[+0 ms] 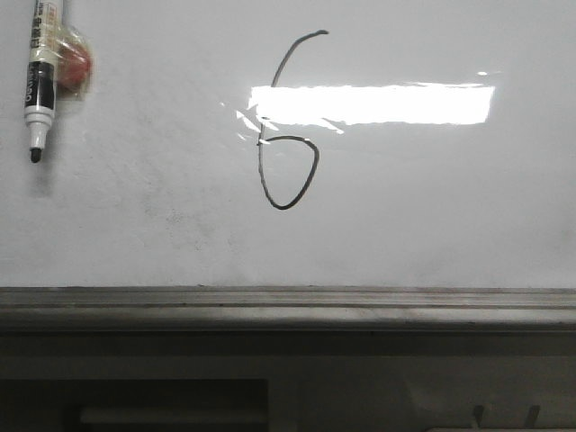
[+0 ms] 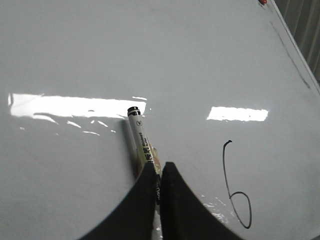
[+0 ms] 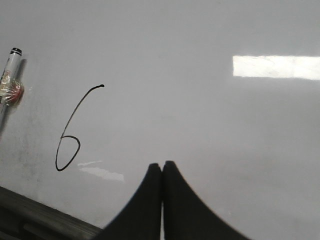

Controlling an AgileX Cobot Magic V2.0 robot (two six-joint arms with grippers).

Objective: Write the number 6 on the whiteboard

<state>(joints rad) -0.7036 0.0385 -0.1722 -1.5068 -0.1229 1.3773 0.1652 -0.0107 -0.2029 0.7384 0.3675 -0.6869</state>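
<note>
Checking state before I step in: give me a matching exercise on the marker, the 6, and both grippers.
1. marker pen
2. number 6
3. right gripper
4. ledge

a. shut, holding nothing
b. grey, along the whiteboard's lower edge
c. black line, loop closed
d. held in the shut left gripper

Pairs: 1-d, 2-c, 3-a, 4-b

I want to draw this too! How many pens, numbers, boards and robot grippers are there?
Pens: 1
Numbers, a 6: 1
Boards: 1
Grippers, left and right: 2
Total: 5
</note>
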